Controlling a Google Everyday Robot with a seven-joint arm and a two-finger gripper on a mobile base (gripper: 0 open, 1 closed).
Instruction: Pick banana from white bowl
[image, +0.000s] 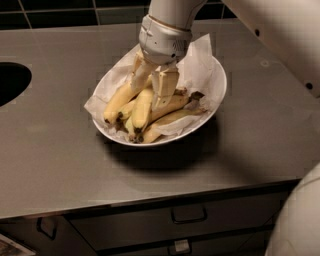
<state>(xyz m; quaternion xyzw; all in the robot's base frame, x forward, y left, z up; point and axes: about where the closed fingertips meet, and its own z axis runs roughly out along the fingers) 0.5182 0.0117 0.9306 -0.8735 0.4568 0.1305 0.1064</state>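
Note:
The white bowl (218, 95), lined with crumpled white paper, stands on the grey counter and holds several yellow bananas. The plump curved banana (141, 109) with a dark tip lies in the middle of the pile. A paler banana (116, 102) lies to its left, and longer ones (175, 104) lie to its right. My gripper (148, 94) reaches straight down into the bowl and sits over the upper end of the plump banana, touching the pile. Its white wrist (164, 39) hides the back of the bowl.
A dark round sink opening (10, 82) cuts into the counter at the far left. Dark tiles run along the back wall. Drawers with handles (189, 215) sit below the front edge. My white arm and body (300, 220) fill the right side.

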